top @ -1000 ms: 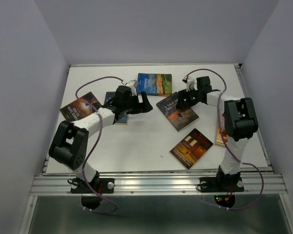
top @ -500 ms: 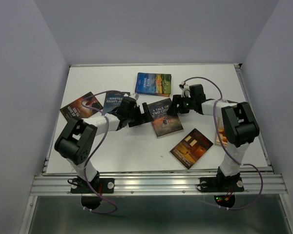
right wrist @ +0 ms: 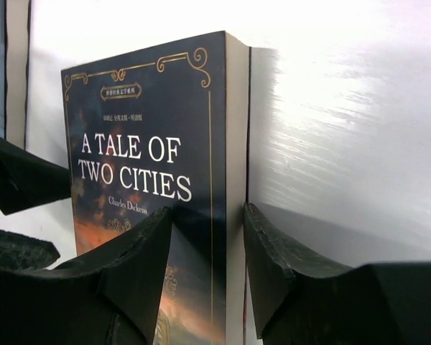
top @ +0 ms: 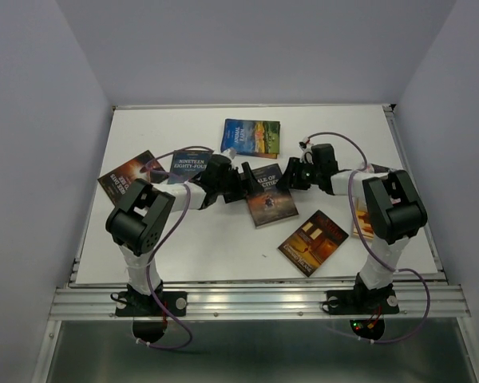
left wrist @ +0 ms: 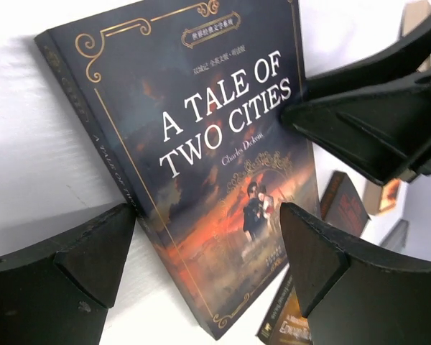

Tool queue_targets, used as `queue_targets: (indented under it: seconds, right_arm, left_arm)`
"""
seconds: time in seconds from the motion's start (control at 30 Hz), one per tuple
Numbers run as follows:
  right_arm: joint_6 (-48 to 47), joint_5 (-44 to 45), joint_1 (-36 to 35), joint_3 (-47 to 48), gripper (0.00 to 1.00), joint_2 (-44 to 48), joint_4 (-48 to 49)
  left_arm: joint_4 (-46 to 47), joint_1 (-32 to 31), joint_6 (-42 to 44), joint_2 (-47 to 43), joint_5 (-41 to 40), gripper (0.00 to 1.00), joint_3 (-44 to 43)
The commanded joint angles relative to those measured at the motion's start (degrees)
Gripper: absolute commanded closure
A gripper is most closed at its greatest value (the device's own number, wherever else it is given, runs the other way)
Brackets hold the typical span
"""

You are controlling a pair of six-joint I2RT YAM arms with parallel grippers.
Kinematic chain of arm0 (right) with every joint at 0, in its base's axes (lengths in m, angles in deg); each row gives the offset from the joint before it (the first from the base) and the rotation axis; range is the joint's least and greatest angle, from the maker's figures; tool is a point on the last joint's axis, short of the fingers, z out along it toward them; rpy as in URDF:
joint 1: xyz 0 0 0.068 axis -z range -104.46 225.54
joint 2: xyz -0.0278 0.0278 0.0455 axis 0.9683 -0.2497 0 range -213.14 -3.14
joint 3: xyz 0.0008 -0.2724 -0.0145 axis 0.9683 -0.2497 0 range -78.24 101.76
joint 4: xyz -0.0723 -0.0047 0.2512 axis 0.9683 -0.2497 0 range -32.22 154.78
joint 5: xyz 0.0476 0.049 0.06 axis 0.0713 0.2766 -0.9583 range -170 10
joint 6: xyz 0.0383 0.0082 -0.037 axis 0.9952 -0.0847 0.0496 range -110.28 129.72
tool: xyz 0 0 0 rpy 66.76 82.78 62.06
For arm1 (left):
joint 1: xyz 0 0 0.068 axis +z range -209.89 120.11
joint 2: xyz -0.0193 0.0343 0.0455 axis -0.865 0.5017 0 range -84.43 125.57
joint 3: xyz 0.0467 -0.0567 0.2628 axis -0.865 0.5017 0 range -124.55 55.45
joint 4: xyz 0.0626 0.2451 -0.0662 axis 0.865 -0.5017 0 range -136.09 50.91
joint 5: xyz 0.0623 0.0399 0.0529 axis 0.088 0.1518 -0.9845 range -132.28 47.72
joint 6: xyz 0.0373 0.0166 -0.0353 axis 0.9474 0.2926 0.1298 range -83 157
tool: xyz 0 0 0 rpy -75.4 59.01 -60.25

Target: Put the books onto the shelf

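Pickup step: left gripper (left wrist: 205,223) stands wide across the dark "A Tale of Two Cities" paperback (top: 270,195), right gripper (right wrist: 208,215) sits half-narrowed over its page edge, so next probably comes a firm clamp and lift.

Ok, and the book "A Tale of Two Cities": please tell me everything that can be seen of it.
The book is a fairly thick paperback, lying flat and cover up near the middle of the table. Its cover looks dark, with a gold ornamental border, white title, the name Charles Dickens, and a fiery orange scene with figures. The page edges are pale. The left gripper stands open across it, one finger at the spine; the right gripper straddles its page edge, not yet clamped.
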Motion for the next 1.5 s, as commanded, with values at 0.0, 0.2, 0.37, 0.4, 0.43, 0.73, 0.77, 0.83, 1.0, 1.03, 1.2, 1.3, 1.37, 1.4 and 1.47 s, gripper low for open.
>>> queue_targets:
  seconds: [0.0, 0.2, 0.37, 0.4, 0.43, 0.73, 0.77, 0.83, 1.0, 1.03, 1.2, 1.3, 1.37, 1.4, 1.47]
  right_arm:
    - [5.4, -3.5, -2.2, -6.5, 0.51, -1.5, -7.8]
    - [13.3, -11.5, -2.2, -11.4, 0.57, -0.8, 2.8]
    - [13.8, -11.3, -2.2, -11.8, 0.57, 0.9, 3.3]
    - [13.8, -11.4, -2.2, -11.8, 0.57, 1.1, 3.2]
    - [14.0, -11.5, -2.2, -11.8, 0.57, 1.5, 3.2]
    - [13.6, -11.3, -2.2, -11.7, 0.59, 2.6, 1.8]
    - [13.7, -11.3, -2.2, -11.7, 0.59, 3.0, 1.7]
    - [13.8, -11.7, -2.2, -11.7, 0.59, 3.2, 1.4]
    - [15.5, -12.8, -2.2, -12.0, 0.59, 3.7, 1.5]
    - [15.5, -12.8, -2.2, -12.0, 0.59, 3.9, 1.5]
    - [16.9, -14.1, -2.2, -11.9, 0.60, 4.5, 1.8]
    - [17.0, -14.0, -2.2, -12.0, 0.60, 5.1, 2.1]
    - [17.8, -14.3, -2.2, -12.2, 0.61, 5.1, 2.8]
    - [18.1, -14.5, -2.2, -12.4, 0.61, 5.1, 3.3]
    - [18.9, -15.0, -2.2, -12.5, 0.61, 5.0, 4.2]
  left_arm:
    - [11.7, -3.1, -5.4, -1.0, 11.7, 0.07, 2.1]
    - [23.7, -4.3, -9.4, -6.1, 14.3, 0.04, 4.0]
    - [29.7, -4.4, -11.4, -5.2, 16.4, 0.02, 3.1]
    - [30.0, -4.4, -11.6, -4.9, 16.6, 0.02, 2.8]
    - [30.2, -4.3, -11.6, -4.9, 16.7, 0.02, 2.3]
    - [30.2, -3.7, -10.4, -5.7, 12.8, 0.01, 0.5]
    - [30.5, -3.6, -10.5, -5.4, 12.6, 0.01, 0.3]
    - [30.5, -3.6, -9.7, -5.2, 12.1, 0.01, -0.8]
    - [31.5, -3.6, -5.8, -6.4, 6.9, 0.01, -1.9]
    - [32.3, -3.6, -5.0, -6.5, 6.5, 0.01, -2.2]
    - [37.5, -3.7, -5.0, -4.6, 9.4, 0.01, -2.6]
    - [40.8, -3.8, -6.2, -3.4, 11.6, 0.01, -1.9]
    - [45.2, -3.8, -8.3, -2.8, 13.5, 0.01, -0.7]
    - [46.6, -3.9, -8.9, -2.5, 14.1, 0.01, -0.5]
    - [48.0, -4.0, -9.2, -2.3, 14.4, 0.01, -0.2]
